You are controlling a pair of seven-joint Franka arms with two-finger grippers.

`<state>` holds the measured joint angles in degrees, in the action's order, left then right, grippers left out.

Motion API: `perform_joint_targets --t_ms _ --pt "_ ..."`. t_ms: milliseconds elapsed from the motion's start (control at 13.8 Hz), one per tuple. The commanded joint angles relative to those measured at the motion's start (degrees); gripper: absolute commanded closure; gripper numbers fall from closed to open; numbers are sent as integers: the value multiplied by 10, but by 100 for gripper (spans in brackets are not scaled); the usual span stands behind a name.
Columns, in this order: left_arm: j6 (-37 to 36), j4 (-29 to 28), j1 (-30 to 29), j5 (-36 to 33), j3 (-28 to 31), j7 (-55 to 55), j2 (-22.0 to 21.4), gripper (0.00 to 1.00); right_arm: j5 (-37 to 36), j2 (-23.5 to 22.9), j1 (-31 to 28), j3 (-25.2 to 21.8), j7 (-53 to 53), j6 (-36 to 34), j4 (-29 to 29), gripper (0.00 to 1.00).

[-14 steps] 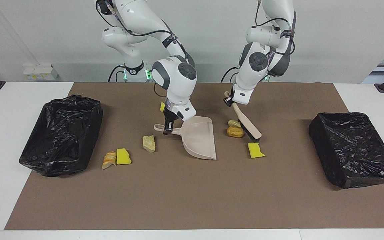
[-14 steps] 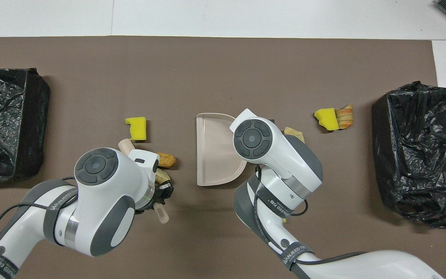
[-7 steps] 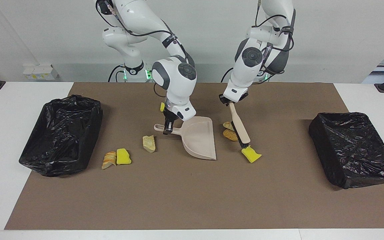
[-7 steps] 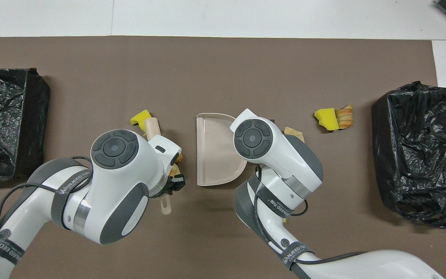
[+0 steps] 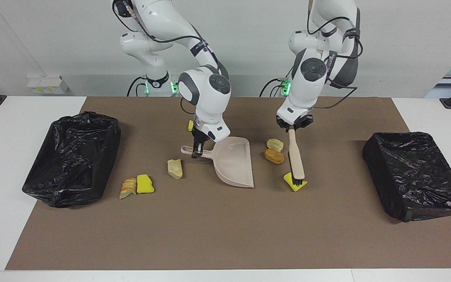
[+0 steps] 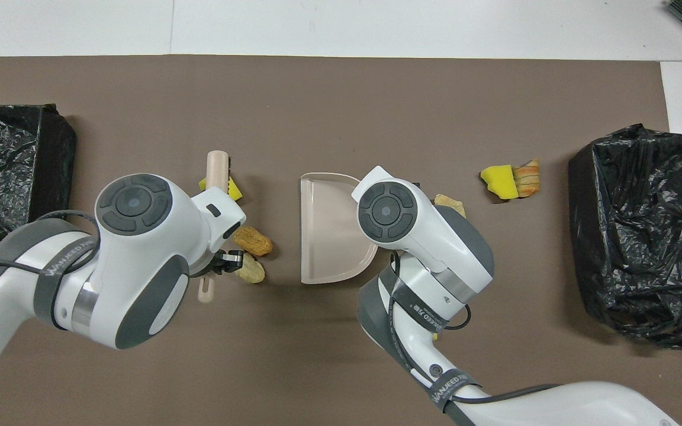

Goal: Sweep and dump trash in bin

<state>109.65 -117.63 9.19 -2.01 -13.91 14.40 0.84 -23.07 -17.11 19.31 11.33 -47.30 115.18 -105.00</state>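
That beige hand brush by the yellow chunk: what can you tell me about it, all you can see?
The hand brush looks like smooth beige plastic, a long slim handle widening to a head with short black bristles. The left gripper is shut on the handle's upper end, so the brush slopes down away from the robots. Its bristles hover above a yellow sponge chunk on the brown mat. Two golden-brown bread lumps lie beside it, apart from it, toward the dustpan.

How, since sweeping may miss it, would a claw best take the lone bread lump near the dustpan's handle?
Come from straight above and pinch the bread lump across its narrow middle. It lies flat on the mat, looks longer toward the robots than across, and has bare mat along both long sides.
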Motion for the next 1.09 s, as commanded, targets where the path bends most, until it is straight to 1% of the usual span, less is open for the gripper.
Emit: perform_joint_targets --t_ms 0,145,291,436,581,727,1017 --pt "14 47 -45 -30 -4 -100 38 100 13 -6 -3 3 12 11 0 100" --pt "14 80 -62 -42 -3 -120 74 100 12 -6 -3 3 12 11 0 100" --pt "22 98 -89 -65 -3 -175 114 100 13 -6 -3 3 12 11 0 100" --pt "26 93 -99 -67 -3 -252 123 100 13 -6 -3 3 12 12 -1 100" --pt "19 75 -106 -68 -3 -279 120 100 13 -6 -3 3 12 12 -2 100" --pt "13 44 -99 -67 -4 -280 102 100 15 -6 -4 3 12 12 -3 100" --pt "-7 13 -53 -63 -8 -272 80 100 18 -6 -4 3 13 15 -10 100"
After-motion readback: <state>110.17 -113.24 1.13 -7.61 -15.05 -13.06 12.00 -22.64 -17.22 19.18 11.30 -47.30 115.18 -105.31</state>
